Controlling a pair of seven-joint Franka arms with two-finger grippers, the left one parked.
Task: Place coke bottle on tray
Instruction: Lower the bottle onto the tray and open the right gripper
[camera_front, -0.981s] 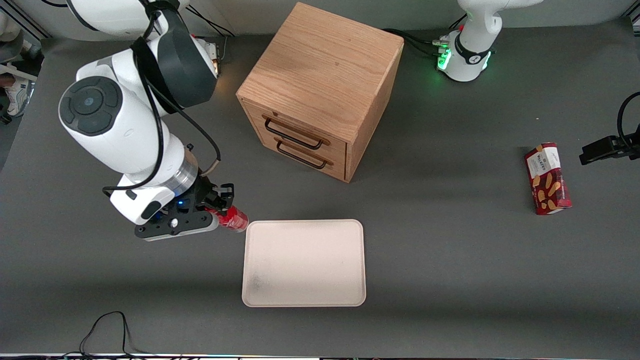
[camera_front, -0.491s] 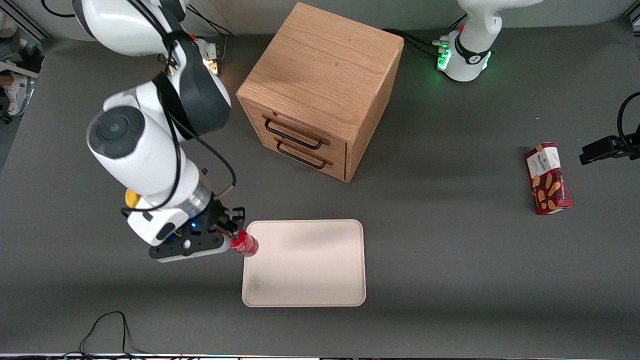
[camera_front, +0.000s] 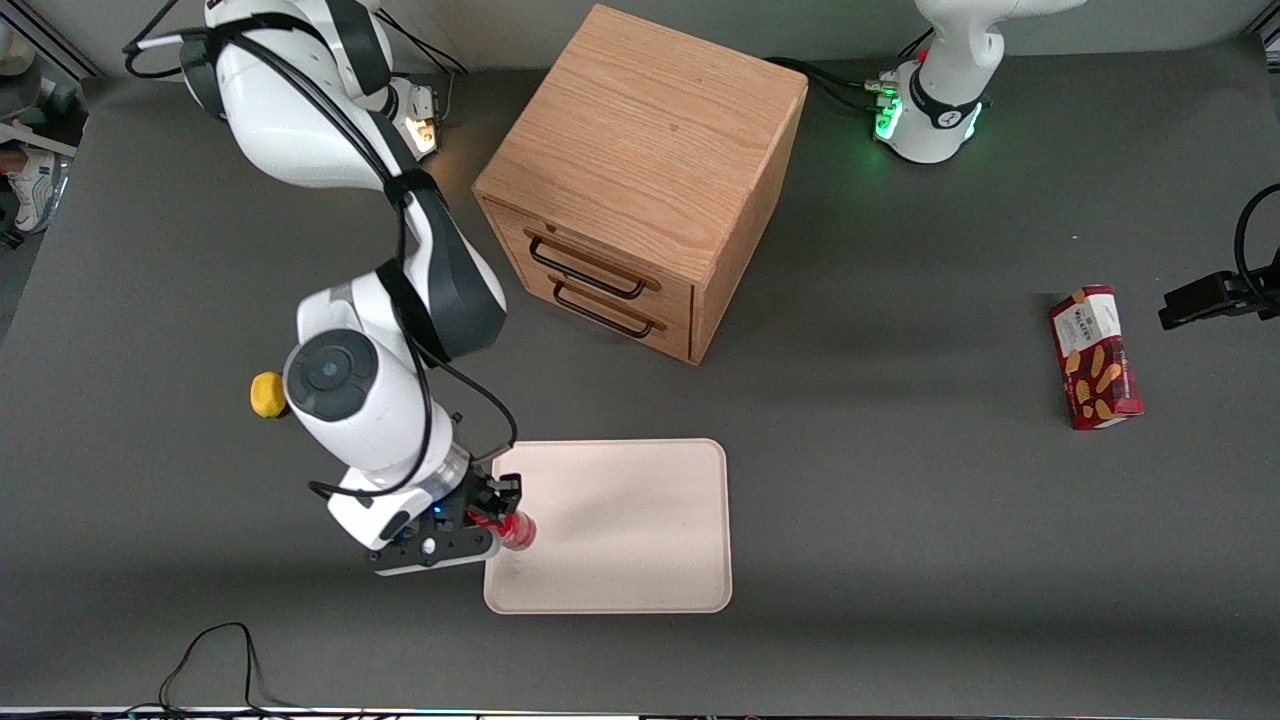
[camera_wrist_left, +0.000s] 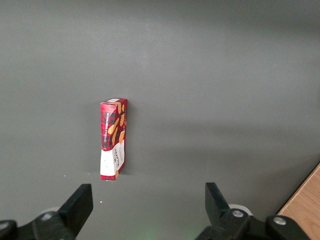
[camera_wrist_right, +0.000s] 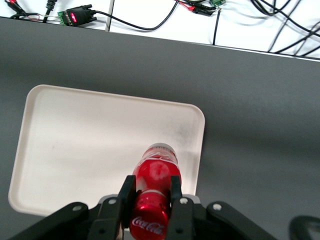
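Note:
My right gripper (camera_front: 492, 524) is shut on the red coke bottle (camera_front: 516, 530) and holds it over the tray's edge nearest the working arm. In the right wrist view the black fingers (camera_wrist_right: 126, 192) clamp the coke bottle (camera_wrist_right: 156, 170) near its cap, with the white script logo facing the camera. The cream-white tray (camera_front: 620, 525) lies flat on the dark table, nearer the front camera than the wooden drawer cabinet. The tray (camera_wrist_right: 90, 135) also shows in the right wrist view under the bottle, with a faint grey smudge near one corner.
A wooden cabinet (camera_front: 640, 180) with two drawers stands farther from the front camera than the tray. A yellow fruit (camera_front: 266, 394) lies beside the working arm. A dark-red snack box (camera_front: 1095, 357) lies toward the parked arm's end; it also shows in the left wrist view (camera_wrist_left: 113, 138).
My right gripper has carried the coke bottle nearer the front camera and sideways, from beside the tray's corner to over the tray's edge. The arm's move uncovered the yellow fruit.

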